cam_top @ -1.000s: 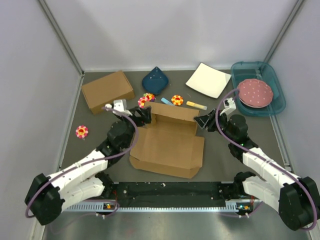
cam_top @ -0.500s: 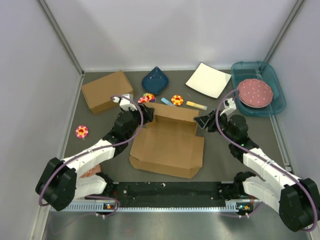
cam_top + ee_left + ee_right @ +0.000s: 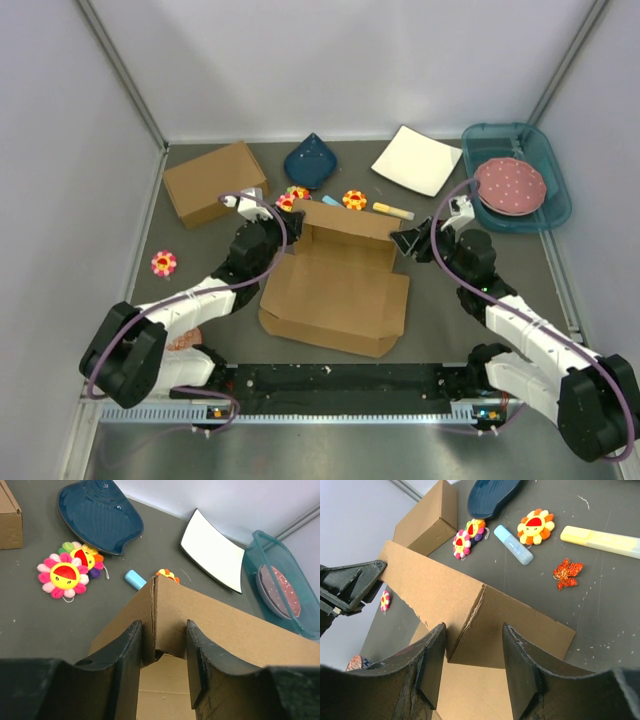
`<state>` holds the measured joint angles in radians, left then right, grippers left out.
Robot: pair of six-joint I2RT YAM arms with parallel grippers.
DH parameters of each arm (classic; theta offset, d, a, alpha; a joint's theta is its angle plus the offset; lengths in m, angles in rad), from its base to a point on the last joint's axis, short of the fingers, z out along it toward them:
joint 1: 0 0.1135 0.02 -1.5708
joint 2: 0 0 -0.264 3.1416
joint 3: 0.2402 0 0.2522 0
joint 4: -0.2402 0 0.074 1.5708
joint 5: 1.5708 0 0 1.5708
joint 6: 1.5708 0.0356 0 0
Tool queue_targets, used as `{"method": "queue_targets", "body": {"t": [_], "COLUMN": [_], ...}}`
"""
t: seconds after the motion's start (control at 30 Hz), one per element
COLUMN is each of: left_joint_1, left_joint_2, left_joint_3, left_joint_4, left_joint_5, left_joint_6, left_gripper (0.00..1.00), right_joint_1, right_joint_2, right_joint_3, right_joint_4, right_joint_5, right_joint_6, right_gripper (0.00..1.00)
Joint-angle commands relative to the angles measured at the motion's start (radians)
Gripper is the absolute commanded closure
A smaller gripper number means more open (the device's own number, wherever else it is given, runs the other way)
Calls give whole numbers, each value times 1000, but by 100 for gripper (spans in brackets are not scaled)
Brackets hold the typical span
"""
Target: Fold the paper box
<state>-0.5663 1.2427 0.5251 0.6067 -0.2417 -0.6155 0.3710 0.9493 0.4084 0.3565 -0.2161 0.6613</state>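
Top cam: paper box lies mid-table, base flat, back wall standing up. Left gripper is at the wall's left rear corner and right gripper at its right rear corner, so the box sits between the two. The deeper brown box is off to the far left, well apart.

Left wrist cam: left gripper has its jaws clamped on the paper box. The paper box corner pokes up in the gap, w/ cardboard touching both fingers. Flower toys and a blue dish lie beyond.

Right wrist cam: right gripper is spread wide, straddling the paper box at its corner crease, w/ the wall running off twd the left arm. A yellow marker lies past it.
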Motion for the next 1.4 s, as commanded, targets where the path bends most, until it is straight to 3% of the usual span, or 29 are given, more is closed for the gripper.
{"method": "queue_targets", "body": {"t": [0.0, 0.47, 0.63, 0.77, 1.03, 1.17, 1.37], "left_joint_1": [-3, -3, -1, -4, -4, -4, -4], "left_joint_2": [72, 57, 14, -26, -98, -75, -31], "left_joint_3": [-57, -106, -103, -100, -105, -96, -131], "left_joint_4": [-117, -188, -232, -272, -355, -361, -338], "left_joint_5": [41, 76, 79, 56, -5, -1, 9], "left_joint_6": [-15, -62, -85, -102, -110, -102, -116], "left_gripper": [74, 94, 95, 94, 92, 92, 92], "right_joint_1": [11, 13, 11, -4, -43, -52, -63], "right_joint_2": [43, 49, 51, 74, 158, 203, 252], "right_joint_3": [-31, -72, -37, -5, 36, 29, -59], "right_joint_4": [-119, -166, -165, -146, -80, -45, 25], "right_joint_5": [21, 58, 47, 0, -65, -86, -101], "right_joint_6": [-57, -49, -14, 6, 34, 31, 41], "right_gripper": [53, 59, 40, 36, 42, 50, 51]}}
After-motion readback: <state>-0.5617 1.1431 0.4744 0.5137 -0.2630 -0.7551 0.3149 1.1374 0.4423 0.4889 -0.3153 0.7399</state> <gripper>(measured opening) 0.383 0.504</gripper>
